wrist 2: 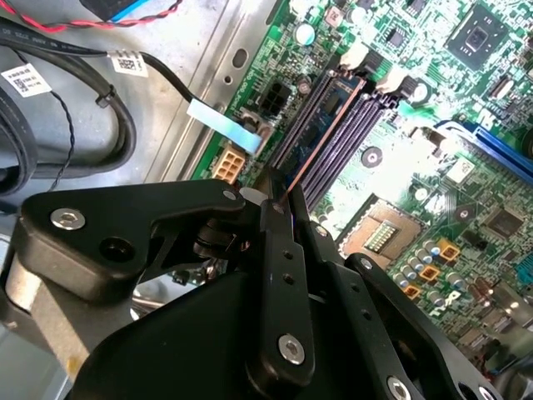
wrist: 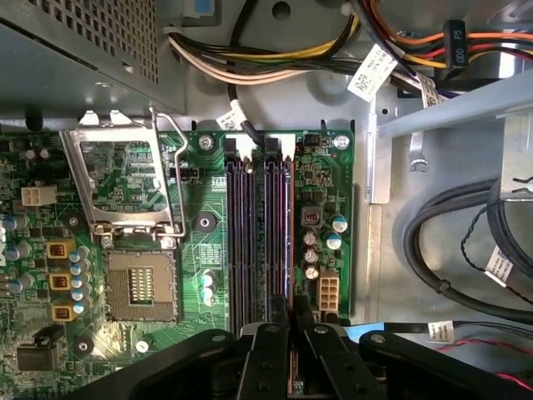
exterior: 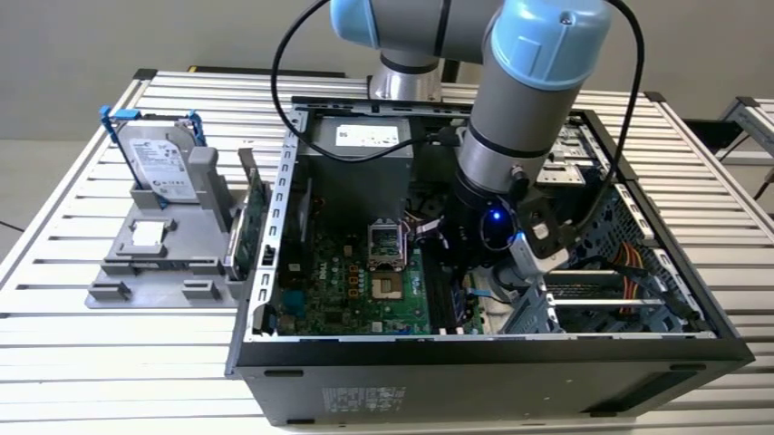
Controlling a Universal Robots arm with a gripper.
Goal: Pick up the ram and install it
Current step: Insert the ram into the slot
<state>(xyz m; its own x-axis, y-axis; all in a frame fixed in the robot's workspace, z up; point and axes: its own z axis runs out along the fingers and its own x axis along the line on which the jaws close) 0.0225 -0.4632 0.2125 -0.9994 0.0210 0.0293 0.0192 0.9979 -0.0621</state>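
Slatted metal tabletop (exterior: 72, 362) is carrying an open computer case (exterior: 484, 362), lying on its side with the motherboard (exterior: 362, 290) facing up. Inside it, the ram (wrist 2: 321, 133) is standing edge-on over the dark memory slots (wrist: 258, 242), its far end reaching the white slot latches (its dark chips are showing in the second wrist view). The gripper (wrist 2: 279, 204) is clamping the stick near its middle between its black fingers (wrist: 271, 333), directly above the slots in both wrist views. Beside the slots, the empty processor socket (wrist: 137, 283) is sitting with its bracket raised. On the exterior view's left, a grey stand (exterior: 158, 263) is holding a silver hard drive (exterior: 158, 159).
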